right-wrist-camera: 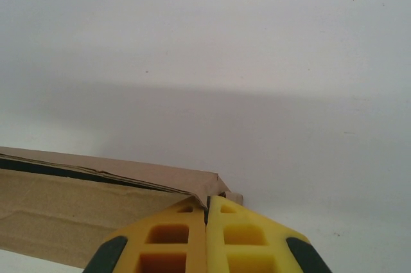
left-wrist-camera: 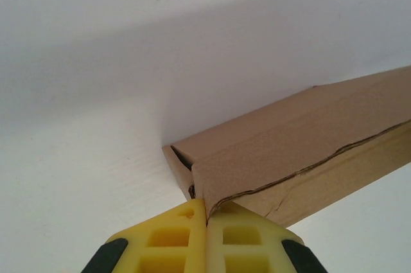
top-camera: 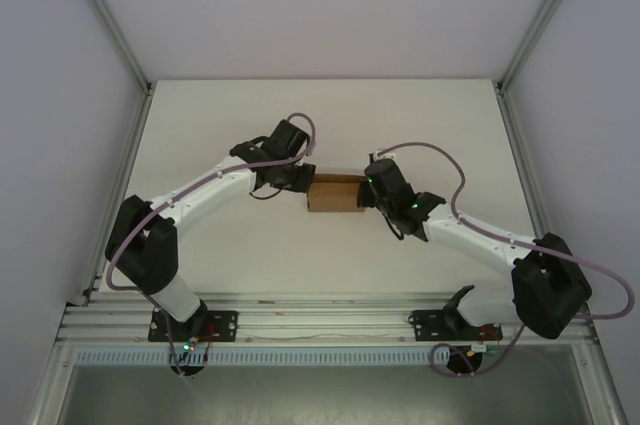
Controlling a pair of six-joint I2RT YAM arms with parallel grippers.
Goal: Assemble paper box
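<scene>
Cardboard folded into a long brown shape, the paper box (top-camera: 335,195) is at the middle of the white tabletop (top-camera: 220,245). My left tool (left-wrist-camera: 205,214) pinches its left end, and my right tool (right-wrist-camera: 207,203) pinches its right end, arms flanking it.

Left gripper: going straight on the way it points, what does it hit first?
The paper box: the left gripper is shut on its near corner, so it would likely just push the cardboard ahead.
</scene>
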